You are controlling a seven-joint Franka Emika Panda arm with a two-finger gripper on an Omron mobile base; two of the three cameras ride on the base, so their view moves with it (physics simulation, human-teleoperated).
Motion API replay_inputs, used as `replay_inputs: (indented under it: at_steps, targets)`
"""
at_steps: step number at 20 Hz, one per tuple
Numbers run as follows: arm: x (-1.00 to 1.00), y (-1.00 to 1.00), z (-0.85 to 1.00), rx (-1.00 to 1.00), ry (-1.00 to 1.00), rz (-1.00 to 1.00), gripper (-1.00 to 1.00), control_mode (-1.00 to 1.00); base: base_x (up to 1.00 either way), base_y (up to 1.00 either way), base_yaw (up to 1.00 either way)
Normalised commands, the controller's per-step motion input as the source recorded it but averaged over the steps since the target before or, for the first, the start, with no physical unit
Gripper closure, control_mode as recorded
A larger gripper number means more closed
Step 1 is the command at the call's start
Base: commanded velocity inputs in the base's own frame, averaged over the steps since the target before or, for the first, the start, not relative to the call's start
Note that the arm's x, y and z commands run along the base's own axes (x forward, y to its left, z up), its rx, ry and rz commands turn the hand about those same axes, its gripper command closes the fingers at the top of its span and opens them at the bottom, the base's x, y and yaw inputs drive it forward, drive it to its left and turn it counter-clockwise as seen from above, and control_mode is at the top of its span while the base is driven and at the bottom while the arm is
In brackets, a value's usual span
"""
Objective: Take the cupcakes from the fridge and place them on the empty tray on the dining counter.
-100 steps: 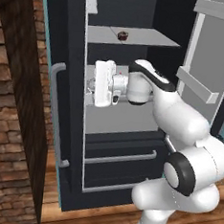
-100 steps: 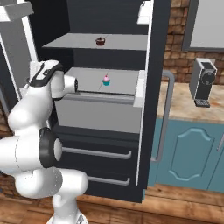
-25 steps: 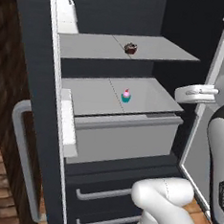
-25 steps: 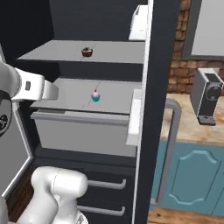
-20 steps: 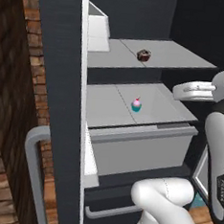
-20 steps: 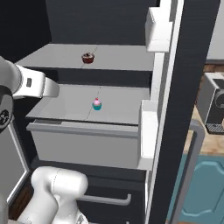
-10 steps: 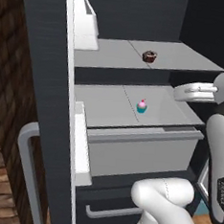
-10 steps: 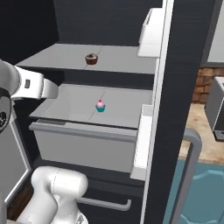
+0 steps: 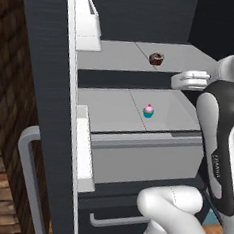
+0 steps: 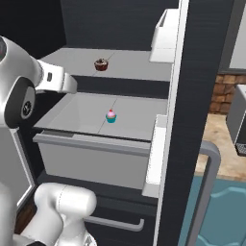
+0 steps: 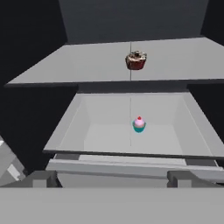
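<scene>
The gripper (image 11: 112, 180) sits low in the hand view, tips spread apart and holding nothing. Straight ahead, mid-frame, the pink cupcake (image 11: 139, 124) stands upright on the fridge's lower shelf (image 11: 105, 131). The chocolate cupcake (image 11: 136, 60) is upright on the upper shelf (image 11: 87, 61), higher and about as far back. Neither has a real long axis, so the pink 1 looks like the easier reach.

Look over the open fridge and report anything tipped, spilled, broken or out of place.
Nothing stands out. The chocolate cupcake sits upright on the upper shelf, and the pink cupcake stands upright on the lower shelf. No crumbs or spills show on either shelf, and the fridge looks undamaged.
</scene>
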Motion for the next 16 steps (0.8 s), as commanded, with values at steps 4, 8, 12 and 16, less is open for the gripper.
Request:
replay_inputs:
  at_steps: [4, 8, 12, 16]
  targets:
    - [0.59, -0.07, 0.17, 0.00, 0.00, -0.01, -1.00, -1.00, 0.00, 0.00, 0.00]
    - [0.64, -0.14, 0.03, -0.03, -0.06, -0.04, -1.00, -1.00, 0.00, 0.00, 0.00]
    - [0.62, -0.22, 0.01, -0.05, -0.08, -0.07, -1.00, -1.00, 0.00, 0.00, 0.00]
    - [0.64, -0.16, 0.06, -0.01, -0.01, -0.04, -1.00, -1.00, 0.00, 0.00, 0.00]
